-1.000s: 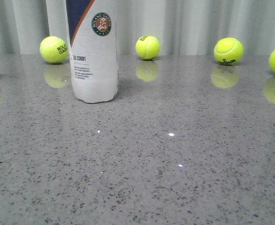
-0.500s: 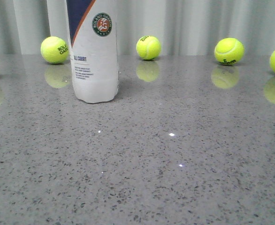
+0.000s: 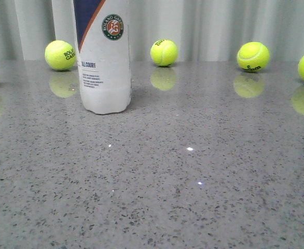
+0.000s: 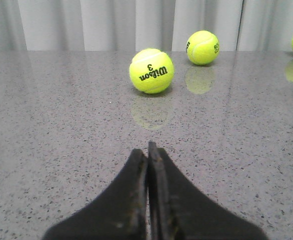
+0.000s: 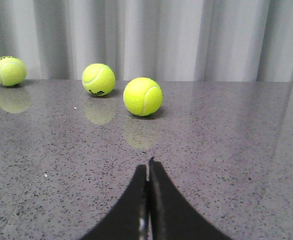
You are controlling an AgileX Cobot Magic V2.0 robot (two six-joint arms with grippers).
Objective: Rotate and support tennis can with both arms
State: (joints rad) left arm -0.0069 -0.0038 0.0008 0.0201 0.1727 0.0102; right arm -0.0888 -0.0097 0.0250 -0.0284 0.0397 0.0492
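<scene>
We see the tennis can (image 3: 104, 57) upright on the speckled table (image 3: 193, 181), outside both wrist views. The left gripper (image 4: 147, 150) has its fingers pressed together, a Wilson ball (image 4: 151, 70) ahead of its tips. The right gripper (image 5: 148, 167) is likewise closed, a ball (image 5: 143, 96) ahead.

Can upright at the left of the surface (image 3: 193, 207).
The tennis can (image 3: 104, 67) is flanked by balls (image 3: 164, 52) lined behind it.

Left end effector (image 4: 147, 150) fingers pressed together, right end effector (image 5: 148, 166) likewise closed, both empty
</scene>
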